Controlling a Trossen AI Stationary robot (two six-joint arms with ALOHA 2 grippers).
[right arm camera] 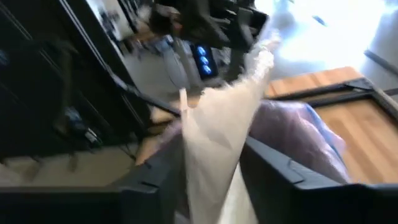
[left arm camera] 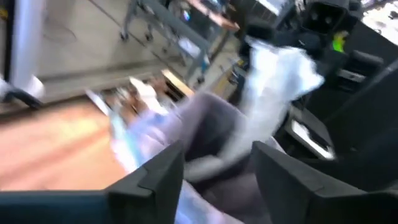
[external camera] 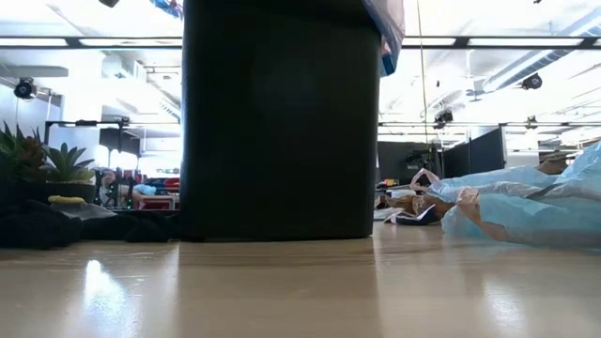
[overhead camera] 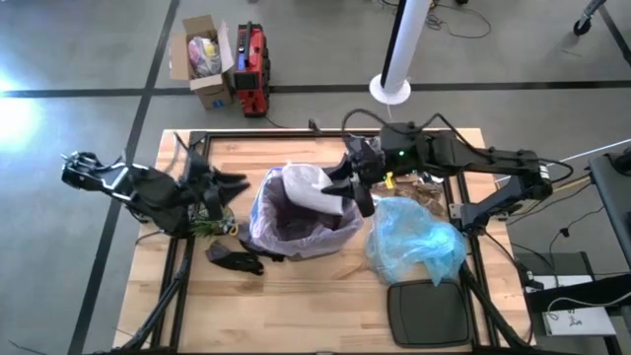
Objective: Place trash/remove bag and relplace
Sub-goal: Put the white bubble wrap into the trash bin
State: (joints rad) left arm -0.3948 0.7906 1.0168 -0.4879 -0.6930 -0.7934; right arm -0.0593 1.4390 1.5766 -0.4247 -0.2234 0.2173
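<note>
The right gripper (overhead camera: 352, 189) hangs over the mouth of the bag (overhead camera: 296, 219), which lines a dark bin (external camera: 280, 117) standing mid-table. A white paper sheet (overhead camera: 317, 189), part of the trash, sits between its fingers (right arm camera: 280, 168), which look parted enough that I would say the grip is loosening, so the sheet can fall into the liner. The left gripper (overhead camera: 229, 184) is moving just beside the bag's left rim with its fingers (left arm camera: 158, 177) apart and nothing between them, probably to steady the rim. More brown trash (overhead camera: 426, 187) lies on the table (overhead camera: 296, 296) behind a light blue bag (overhead camera: 419, 237).

From above the bag's open mouth and both arms show together. The table-level camera shows the bin's dark wall and the blue bag, no gripper at all. The right wrist camera shows the paper lying between the fingers.
</note>
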